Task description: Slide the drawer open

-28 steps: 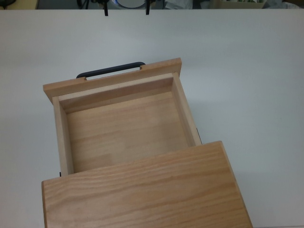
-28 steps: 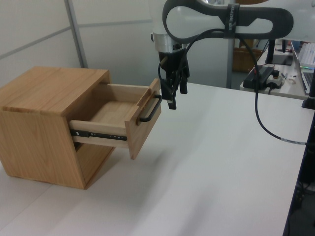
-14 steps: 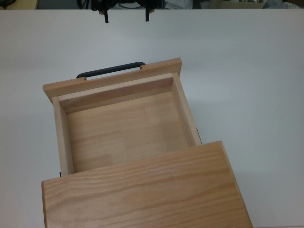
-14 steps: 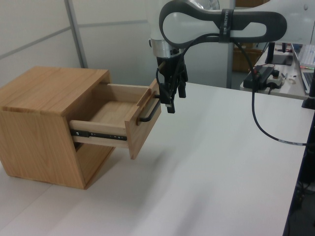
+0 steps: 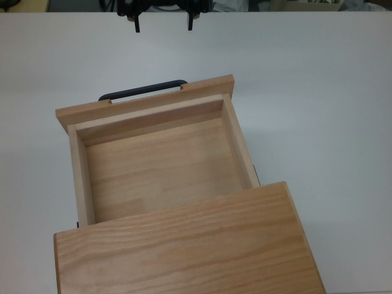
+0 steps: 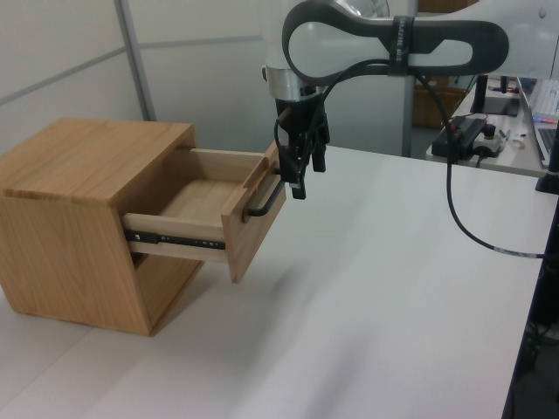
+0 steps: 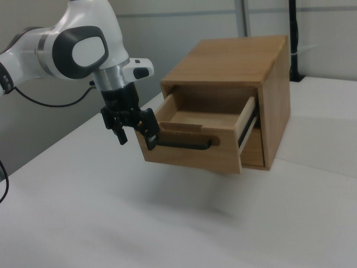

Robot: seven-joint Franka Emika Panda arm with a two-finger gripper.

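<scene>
The drawer (image 5: 160, 160) (image 6: 203, 202) (image 7: 196, 127) is a light oak box, pulled well out of its cabinet (image 5: 184, 248) (image 6: 79, 157) (image 7: 245, 58) and empty inside. Its black bar handle (image 5: 144, 90) (image 6: 265, 195) (image 7: 179, 144) sits on the flat front panel. My gripper (image 5: 163, 27) (image 6: 300, 178) (image 7: 135, 137) hangs open just in front of the handle with nothing between its fingers. In the top view it stands clear of the handle, at the frame's upper edge. In the right view one finger (image 7: 150, 138) overlaps the handle's left end.
The cabinet stands on a white table (image 5: 318, 92) (image 6: 367, 288) (image 7: 83, 223). A black cable (image 6: 463, 209) hangs from the arm. Beyond the table's far edge in the left view are a power strip (image 6: 467, 135) and a laptop (image 6: 546, 96).
My gripper has shifted a little nearer the drawer front, its fingertips reaching further into the top view. The drawer has not moved.
</scene>
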